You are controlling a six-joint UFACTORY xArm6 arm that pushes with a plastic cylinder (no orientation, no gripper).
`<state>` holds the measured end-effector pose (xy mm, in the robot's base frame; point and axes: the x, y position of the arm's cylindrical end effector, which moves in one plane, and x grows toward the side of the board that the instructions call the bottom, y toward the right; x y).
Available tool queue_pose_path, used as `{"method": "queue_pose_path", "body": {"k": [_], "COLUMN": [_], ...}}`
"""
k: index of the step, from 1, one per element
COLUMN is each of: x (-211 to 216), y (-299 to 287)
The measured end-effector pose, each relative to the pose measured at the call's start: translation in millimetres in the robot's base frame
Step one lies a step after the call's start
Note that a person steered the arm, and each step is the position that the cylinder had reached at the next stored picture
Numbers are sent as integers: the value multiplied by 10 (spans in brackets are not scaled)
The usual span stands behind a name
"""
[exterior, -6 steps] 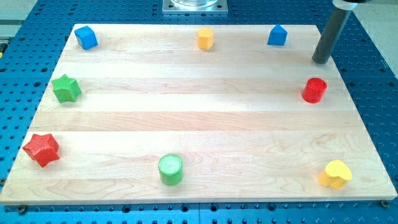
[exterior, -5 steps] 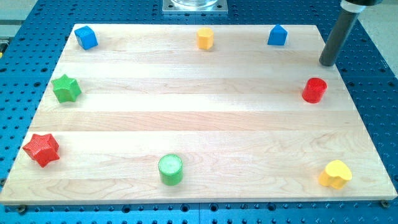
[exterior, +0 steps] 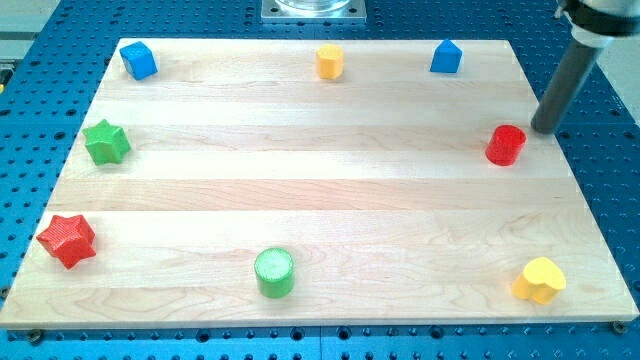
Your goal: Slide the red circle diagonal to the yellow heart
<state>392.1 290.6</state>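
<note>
Since the earlier views: my tip (exterior: 545,130) has travelled toward the view's right and bottom, from beside the board's top right corner to a spot just right of and slightly above the red circle (exterior: 506,145).
Tip state: a bare rod with nothing to spread or pinch; its end sits at the right edge of the wooden board (exterior: 300,200), just beside the red circle, and I cannot tell whether it touches.
Red circle: unmoved across all 3 views, near the board's right edge, about mid-height.
Yellow heart (exterior: 539,280): unmoved, in the bottom right corner, well below the red circle and a little to its right.
Meaning for the task: the approach looks nearly finished and no push has begun; the circle probably needs to slide down the view to end up off one corner of the heart.
Risk: pushed from the right, the circle would likely drift toward the view's left.
Other blocks: blue cube (exterior: 139,60), yellow cylinder (exterior: 330,61), blue block (exterior: 446,57), green star (exterior: 107,142), red star (exterior: 67,240) and green cylinder (exterior: 274,272), all well apart from my tip.
</note>
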Motion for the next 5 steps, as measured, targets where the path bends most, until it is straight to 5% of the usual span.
{"method": "queue_pose_path", "body": {"k": [4, 5], "x": [725, 474], "y": [-1191, -1692]}}
